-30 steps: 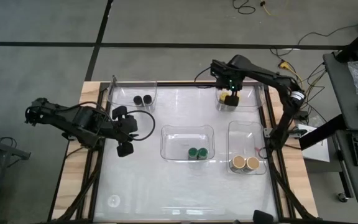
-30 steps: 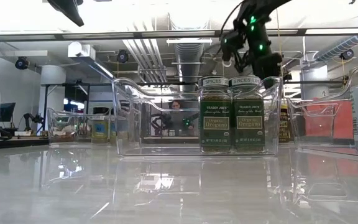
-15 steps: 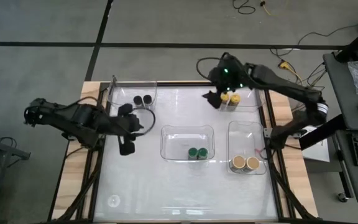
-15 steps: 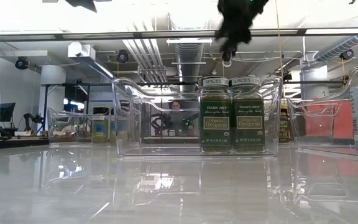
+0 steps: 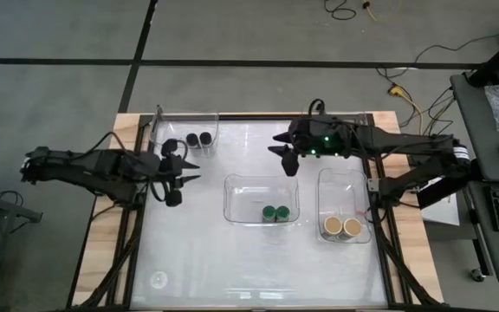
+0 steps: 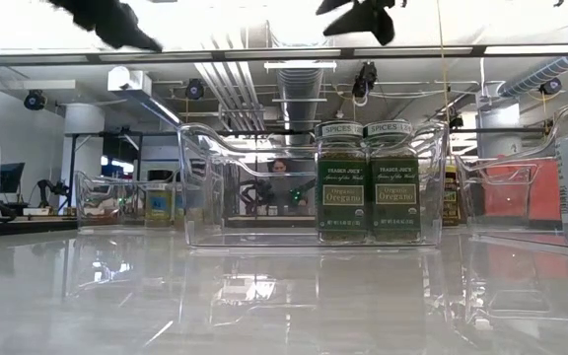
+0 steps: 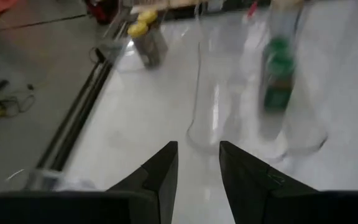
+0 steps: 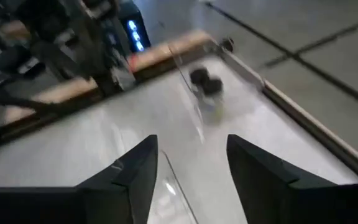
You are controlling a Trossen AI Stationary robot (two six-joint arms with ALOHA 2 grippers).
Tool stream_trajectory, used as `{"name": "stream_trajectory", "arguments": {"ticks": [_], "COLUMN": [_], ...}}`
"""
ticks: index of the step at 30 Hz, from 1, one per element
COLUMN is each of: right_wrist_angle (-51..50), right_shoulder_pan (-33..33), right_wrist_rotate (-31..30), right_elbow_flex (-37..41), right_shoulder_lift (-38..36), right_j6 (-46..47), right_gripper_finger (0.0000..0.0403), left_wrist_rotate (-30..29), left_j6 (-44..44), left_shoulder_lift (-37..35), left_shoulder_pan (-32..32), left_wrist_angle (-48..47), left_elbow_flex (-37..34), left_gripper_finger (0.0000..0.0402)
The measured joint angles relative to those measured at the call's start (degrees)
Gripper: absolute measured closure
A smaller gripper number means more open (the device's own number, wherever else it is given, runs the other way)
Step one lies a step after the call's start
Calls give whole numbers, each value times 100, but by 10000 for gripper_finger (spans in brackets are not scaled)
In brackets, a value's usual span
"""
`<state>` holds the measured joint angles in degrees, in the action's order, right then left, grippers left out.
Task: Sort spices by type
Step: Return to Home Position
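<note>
Two green spice jars (image 5: 275,212) stand side by side in the middle clear tray, and the low view shows their labels (image 6: 368,182). Two tan jars (image 5: 342,227) stand in the right tray. Two black jars (image 5: 199,139) stand in the far left tray and appear again in the right wrist view (image 8: 205,81). Two yellow jars (image 7: 145,25) stand in the far right tray; in the high view my right arm covers them. My left gripper (image 5: 178,175) hangs open above the table's left part. My right gripper (image 5: 284,156) hangs open above the far middle.
Clear plastic trays sit on the glossy table: one at the far left (image 5: 180,121), one in the middle (image 5: 232,184), one on the right (image 5: 327,178). Dark rails (image 5: 132,234) run along the table's sides. Bare tabletop lies toward the near edge (image 5: 232,269).
My right gripper has left the far right tray with the yellow jars, risen and swung toward the table's left and a little nearer, turning to lie level. My left gripper has moved a little toward the far side. No jar has moved.
</note>
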<state>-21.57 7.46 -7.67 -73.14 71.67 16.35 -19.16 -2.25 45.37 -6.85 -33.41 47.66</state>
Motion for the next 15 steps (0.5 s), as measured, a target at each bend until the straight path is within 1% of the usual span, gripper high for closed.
{"name": "stream_trajectory", "arguments": {"ticks": [2,6,8,10,12,15], "right_wrist_angle": [-338,-891,-998,-930,-789,-681], "right_shoulder_pan": [6,14,-5,-8,0,-19], "right_wrist_rotate": [-11,0,14,16,9,27], "right_elbow_flex": [-2,4,4,6,-26,30], "right_shoulder_lift": [-15,83,156,238,343,382], "right_j6": [-69,-1159,-1203,-952,-989,-1334], "right_gripper_finger": [226,236,240,243,245,248], "left_wrist_rotate": [-117,-127,-127,-126,-33,517], "left_j6": [-241,-52,29,49,18,-142], "left_shoulder_lift": [-147,-246,-237,-222,-221,-345], "left_shoulder_pan": [0,0,-6,-7,-7,-5], "left_wrist_angle": [-10,176,487,1033,1722,2621], "left_elbow_flex": [-281,-802,-1020,-1247,-1495,-1847], "left_gripper_finger": [299,299,299,299,299,299]}}
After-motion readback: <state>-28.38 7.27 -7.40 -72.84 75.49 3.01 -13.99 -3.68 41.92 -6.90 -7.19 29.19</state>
